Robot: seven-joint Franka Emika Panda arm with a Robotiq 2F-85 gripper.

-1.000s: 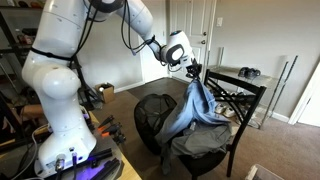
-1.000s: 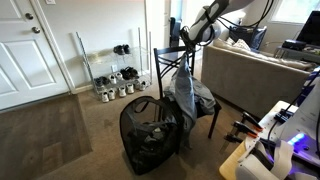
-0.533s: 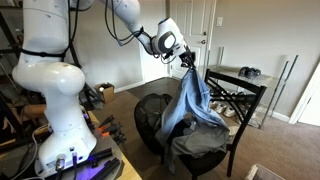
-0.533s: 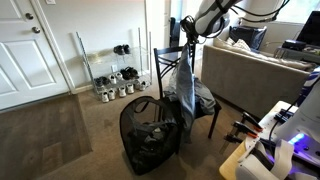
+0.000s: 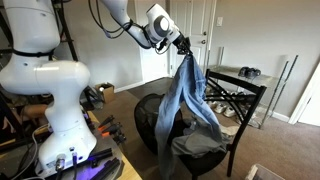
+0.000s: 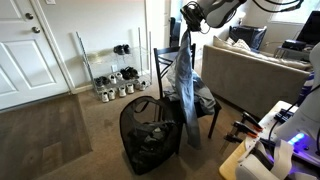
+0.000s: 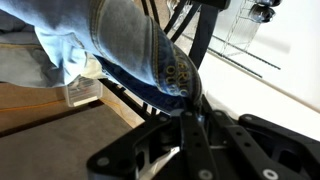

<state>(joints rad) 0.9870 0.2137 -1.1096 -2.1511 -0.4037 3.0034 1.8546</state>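
Currently | end effector (image 5: 183, 45): clamped shut on top of jeans (image 5: 190, 100) | jeans: hanging full length over chair (image 5: 243, 98) seat, lower end well below seat, near floor | mesh hamper (image 5: 150, 118): just beside chair | progress: likely pickup done, jeans not yet clear of chair

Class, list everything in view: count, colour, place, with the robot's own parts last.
chair: one, black, mid-room
hamper: one, black mesh, beside the chair
garment: one, grey, on the chair seat
jeans: one pair, blue, hanging above the chair, gripped at the top
door: one, white, shut
shoe rack: one, pale metal, near the door
shoes: several, light and dark, on the shoe rack
sofa: one, beige, behind the chair
arm: one, white
end effector: one, black, shut on the jeans
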